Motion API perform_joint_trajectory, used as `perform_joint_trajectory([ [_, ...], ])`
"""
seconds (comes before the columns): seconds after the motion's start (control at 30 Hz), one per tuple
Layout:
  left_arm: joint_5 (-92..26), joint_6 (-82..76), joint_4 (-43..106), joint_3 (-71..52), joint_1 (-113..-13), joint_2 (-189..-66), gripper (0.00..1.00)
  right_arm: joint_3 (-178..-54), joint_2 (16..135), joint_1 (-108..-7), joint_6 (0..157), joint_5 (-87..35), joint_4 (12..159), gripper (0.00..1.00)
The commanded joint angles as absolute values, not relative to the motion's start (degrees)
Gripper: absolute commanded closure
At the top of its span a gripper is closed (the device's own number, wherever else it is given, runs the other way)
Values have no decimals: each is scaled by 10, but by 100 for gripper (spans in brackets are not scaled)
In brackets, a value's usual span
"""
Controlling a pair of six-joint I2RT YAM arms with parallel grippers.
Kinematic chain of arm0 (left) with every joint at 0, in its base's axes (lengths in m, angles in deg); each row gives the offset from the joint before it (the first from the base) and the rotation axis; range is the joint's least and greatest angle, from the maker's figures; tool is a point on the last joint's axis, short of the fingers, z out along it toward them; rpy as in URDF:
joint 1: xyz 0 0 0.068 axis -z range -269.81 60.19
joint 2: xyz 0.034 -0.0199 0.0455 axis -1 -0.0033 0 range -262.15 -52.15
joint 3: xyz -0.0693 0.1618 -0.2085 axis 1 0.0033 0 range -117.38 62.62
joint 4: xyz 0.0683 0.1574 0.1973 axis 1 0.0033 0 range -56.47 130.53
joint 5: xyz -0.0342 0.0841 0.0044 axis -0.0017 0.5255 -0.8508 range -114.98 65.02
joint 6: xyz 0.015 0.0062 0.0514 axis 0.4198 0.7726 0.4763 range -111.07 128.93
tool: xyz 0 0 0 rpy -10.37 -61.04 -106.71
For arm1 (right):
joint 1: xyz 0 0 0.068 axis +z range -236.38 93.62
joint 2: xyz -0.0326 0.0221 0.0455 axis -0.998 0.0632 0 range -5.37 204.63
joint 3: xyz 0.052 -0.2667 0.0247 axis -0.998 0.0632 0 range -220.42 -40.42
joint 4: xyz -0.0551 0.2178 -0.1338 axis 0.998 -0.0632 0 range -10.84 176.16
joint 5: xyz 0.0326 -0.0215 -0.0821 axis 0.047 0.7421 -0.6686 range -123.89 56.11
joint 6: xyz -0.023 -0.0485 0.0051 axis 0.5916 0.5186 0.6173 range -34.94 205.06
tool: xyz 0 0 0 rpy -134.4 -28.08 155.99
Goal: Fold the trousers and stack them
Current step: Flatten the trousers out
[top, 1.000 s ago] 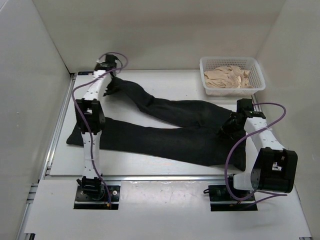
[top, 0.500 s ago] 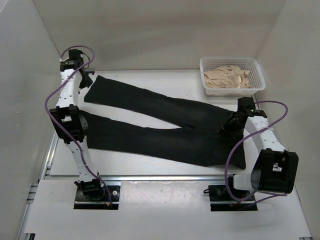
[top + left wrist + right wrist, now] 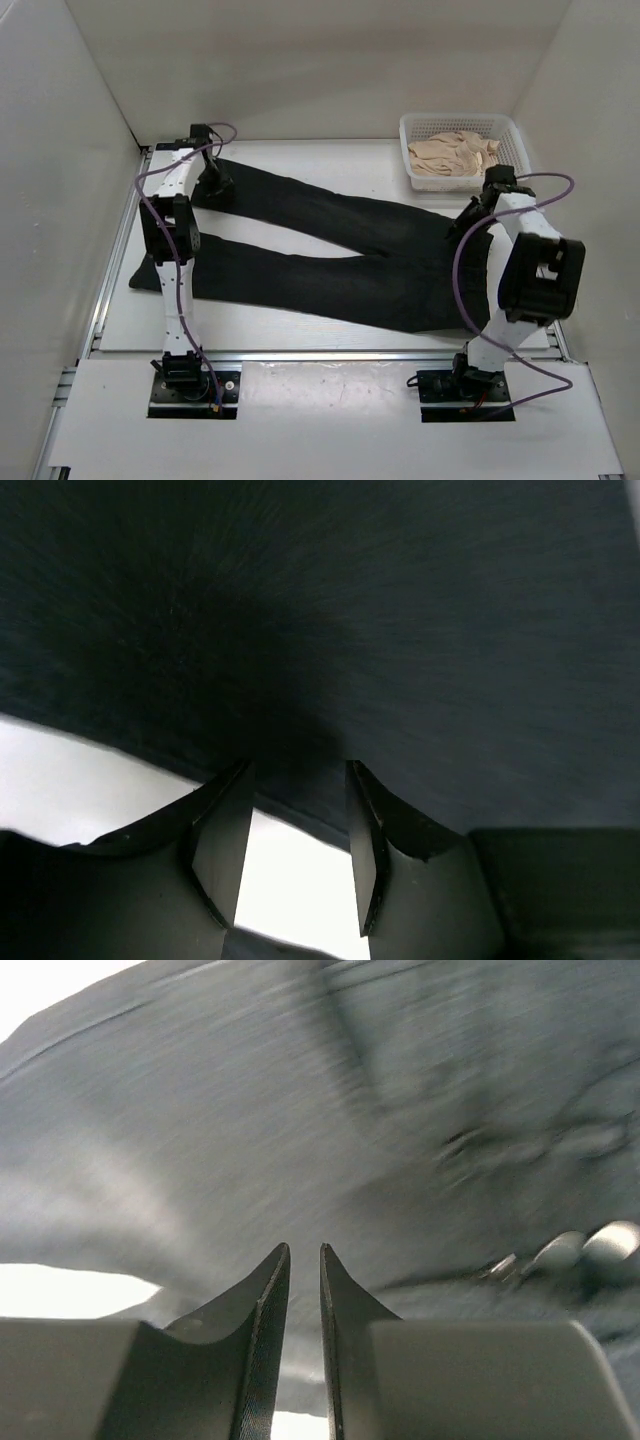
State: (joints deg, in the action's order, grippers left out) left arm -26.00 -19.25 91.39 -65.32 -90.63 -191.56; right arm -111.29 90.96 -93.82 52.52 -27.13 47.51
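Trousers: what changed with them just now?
The left gripper pulled the crumpled far leg of the trousers straight toward the left, then let go and came back over its end, open. The right gripper moved level over the waist. The near leg and the basket stayed put.

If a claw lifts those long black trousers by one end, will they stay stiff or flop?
Probably floppy: the long black soft-fabric trousers lie flat on the white table, so a lifted end would likely droop. Their matte weave looks grippy rather than slippery.
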Motion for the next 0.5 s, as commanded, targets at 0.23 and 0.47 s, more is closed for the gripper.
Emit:
perform_joint_trajectory([
  [0.23,-291,-194,910,-598,-912,-1910,48,-1221,1080,-973,499,-339,450,76],
  [0.47,-311,-188,923,-705,-912,-1947,45,-1308,1108,-966,488,-395,456,75],
])
